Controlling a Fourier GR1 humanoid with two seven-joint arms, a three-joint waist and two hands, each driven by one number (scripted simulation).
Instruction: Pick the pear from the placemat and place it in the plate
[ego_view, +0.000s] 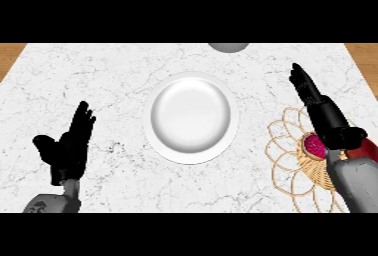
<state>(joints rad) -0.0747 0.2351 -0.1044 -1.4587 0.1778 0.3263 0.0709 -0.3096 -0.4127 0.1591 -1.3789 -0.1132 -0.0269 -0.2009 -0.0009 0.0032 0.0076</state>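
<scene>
White plate (190, 117) bare, nothing placed yet | pear (367, 150), seemingly the dark red shape half hidden by the right forearm (353, 182), lies on the woven placemat (316, 175) | right hand (317, 100) above the mat, fingers straight, holding nothing | left hand (70, 142) rests open, lower left | judged remaining: grasp, carry, place

Bright, even light puts a soft sheen on the plate (190, 117).

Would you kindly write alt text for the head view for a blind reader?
The right robot hand, fingers straight, is over a reddish pear on a woven placemat at the right of a marble counter. A white plate sits centre; the left robot hand rests open, lower left.
</scene>
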